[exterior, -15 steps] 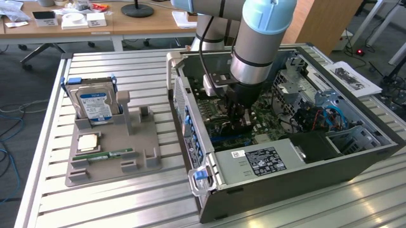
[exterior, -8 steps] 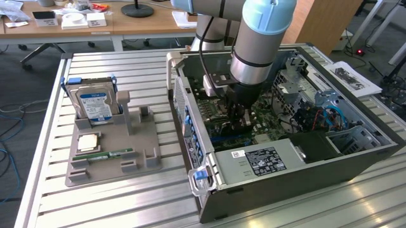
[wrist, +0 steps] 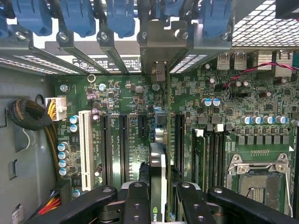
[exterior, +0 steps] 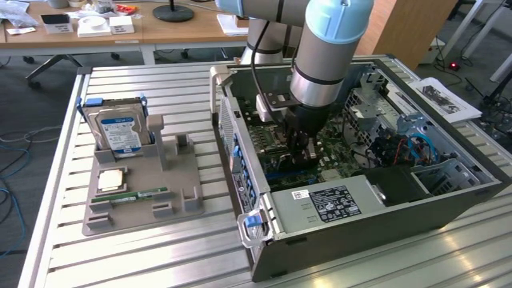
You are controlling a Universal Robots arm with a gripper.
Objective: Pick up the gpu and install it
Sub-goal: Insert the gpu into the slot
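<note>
The gpu (wrist: 158,161) stands on edge between my two black fingers (wrist: 135,200), so I see it edge-on as a thin card. Its silver end bracket (wrist: 161,44) reaches up to the row of slot covers at the case's rear wall. My gripper (wrist: 159,193) is shut on the gpu and holds it directly over the motherboard's (wrist: 131,93) black expansion slots, between two of them. In the exterior view my gripper (exterior: 305,153) reaches straight down into the open computer case (exterior: 240,138), low over the board. Whether the card's edge sits in a slot is hidden.
Blue slot latches (wrist: 77,16) line the rear wall. A white slot (wrist: 85,149), a cable bundle (wrist: 28,114) and the CPU socket (wrist: 259,179) flank the card. Outside the case, a grey holder (exterior: 188,207) carries a hard drive (exterior: 119,129), a processor (exterior: 110,179) and a memory stick (exterior: 136,195).
</note>
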